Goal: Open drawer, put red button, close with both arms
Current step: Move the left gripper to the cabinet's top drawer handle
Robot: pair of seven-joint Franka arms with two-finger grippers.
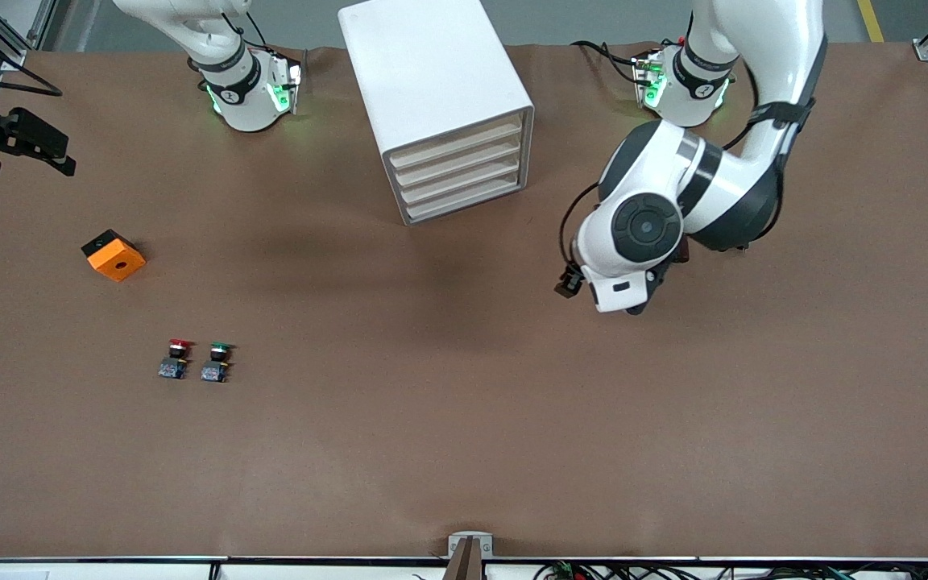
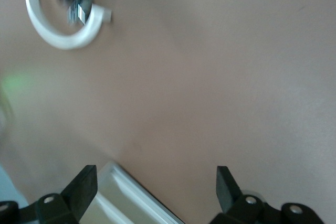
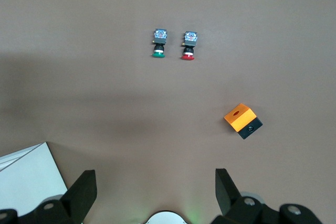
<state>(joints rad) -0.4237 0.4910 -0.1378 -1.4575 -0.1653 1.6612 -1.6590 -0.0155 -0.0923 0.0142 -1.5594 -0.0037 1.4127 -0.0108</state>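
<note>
Front view: red button (image 1: 179,347) on its side on bare table beside green button (image 1: 220,350), nearer camera than orange block (image 1: 113,255). Tiny, light, rigid; best pinched across black body. Drawer (image 1: 464,165) shut. Right gripper (image 3: 155,192) and left gripper (image 2: 156,190) both spread, empty, over table.

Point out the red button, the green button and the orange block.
red button (image 1: 180,345), front view, on its red cap.
green button (image 1: 220,349), front view, on its green cap.
orange block (image 1: 116,258), front view, on its orange top.
</note>
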